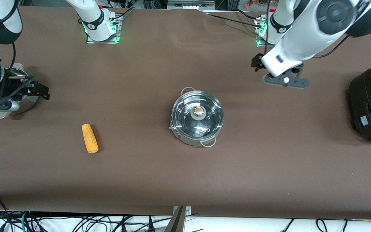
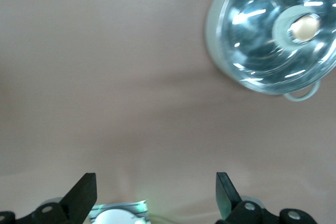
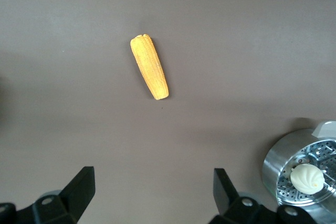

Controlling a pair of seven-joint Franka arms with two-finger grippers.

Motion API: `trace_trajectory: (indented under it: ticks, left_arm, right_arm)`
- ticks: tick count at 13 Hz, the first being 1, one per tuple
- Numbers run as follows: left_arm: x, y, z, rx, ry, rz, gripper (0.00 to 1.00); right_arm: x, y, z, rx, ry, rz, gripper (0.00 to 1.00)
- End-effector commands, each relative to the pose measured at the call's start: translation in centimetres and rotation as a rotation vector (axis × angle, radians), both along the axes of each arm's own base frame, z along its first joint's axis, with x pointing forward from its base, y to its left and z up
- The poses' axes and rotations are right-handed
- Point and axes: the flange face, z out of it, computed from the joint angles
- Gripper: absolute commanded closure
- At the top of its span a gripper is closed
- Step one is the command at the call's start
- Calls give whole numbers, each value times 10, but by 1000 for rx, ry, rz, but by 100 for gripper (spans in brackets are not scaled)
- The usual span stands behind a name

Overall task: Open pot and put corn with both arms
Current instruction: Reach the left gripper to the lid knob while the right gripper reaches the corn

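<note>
Both pincers are held apart above the desk [image 1: 185, 180]: left pincer [image 2: 156, 198] near the lidded pot [image 1: 197, 118], right pincer [image 3: 152, 198] near the corn [image 1: 90, 138].

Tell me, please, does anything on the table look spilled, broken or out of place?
Nothing stands out. The pot stands upright with its glass lid on straight, and the corn lies whole on the table, toward the right arm's end. Nothing has spilled.
</note>
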Motion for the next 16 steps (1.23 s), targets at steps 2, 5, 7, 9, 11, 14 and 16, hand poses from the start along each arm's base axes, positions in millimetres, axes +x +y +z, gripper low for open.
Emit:
trace_trajectory:
  ticks: [2,5,7,9,11,14,16]
  left_arm:
    - [26,-83,-32,-42,-40,54,0]
    - [33,-146,-86,-75,-120,150,0]
    - [38,-171,-127,-94,-163,146,0]
    - [41,-186,-157,-113,-184,140,0]
    - [43,-195,-171,-133,-209,139,0]
    - [42,-205,-193,-141,-217,121,0]
    - [32,-209,-200,-126,-197,117,0]
  right_arm:
    - [21,9,-37,8,6,52,0]
    - [38,14,-74,11,2,85,0]
    - [48,30,-103,24,2,95,0]
    - [59,41,-132,25,-10,107,0]
    - [69,40,-164,33,-19,109,0]
    - [80,41,-209,67,-46,162,0]
    - [80,37,-243,62,-106,246,0]
